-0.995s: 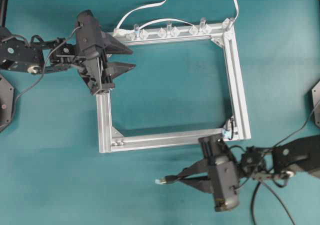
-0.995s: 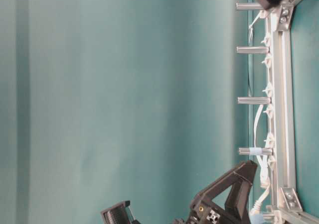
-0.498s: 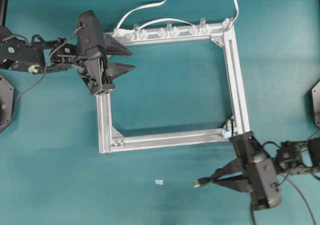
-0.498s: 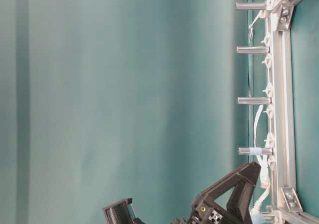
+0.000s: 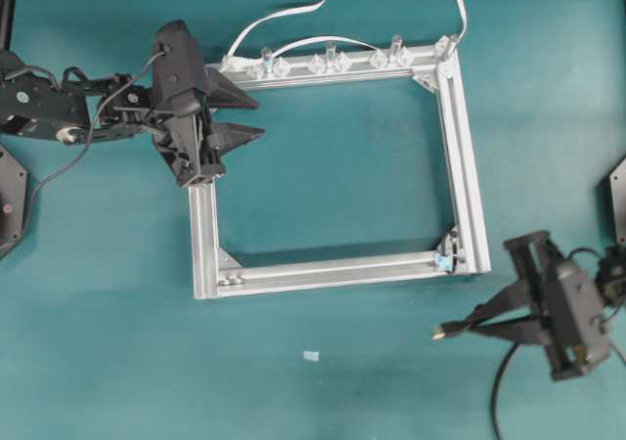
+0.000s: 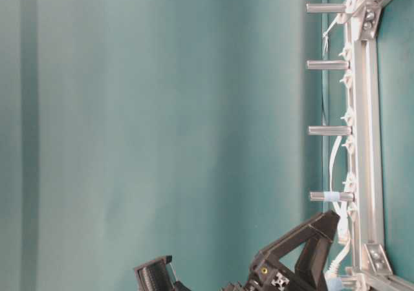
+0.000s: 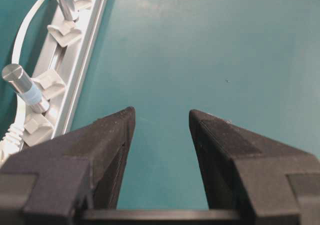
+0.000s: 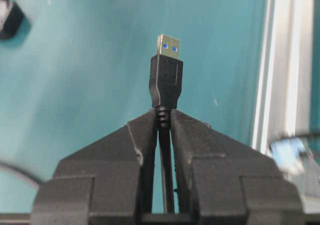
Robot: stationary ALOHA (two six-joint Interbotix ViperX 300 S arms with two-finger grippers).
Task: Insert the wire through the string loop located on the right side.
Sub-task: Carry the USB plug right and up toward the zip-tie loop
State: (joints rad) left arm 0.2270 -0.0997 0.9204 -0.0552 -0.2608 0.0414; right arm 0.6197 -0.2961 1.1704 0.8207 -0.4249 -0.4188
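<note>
Since a second ago, the right gripper [image 5: 479, 325] has been carried rightward, away from the frame [image 5: 468, 186]; the wire [image 8: 165, 85] is clamped. The left gripper [image 7: 160, 122] is kept wide, empty.

Two black robot arms over a teal table, placed here relative to the square aluminium frame [image 5: 333, 166]. The left arm reaches in from the left edge, its wrist roughly level, ending at the frame's upper-left corner. The left gripper [image 5: 252, 113] points toward the frame's interior with its jaws parted and nothing between them; the wrist view shows both fingers [image 7: 107, 140] spread over bare table. The right arm enters from the right edge, below and to the right of the frame's lower-right corner. The right gripper [image 5: 468, 325] points left, jaws clamped on the wire [image 8: 164, 87] just behind its plug
</note>
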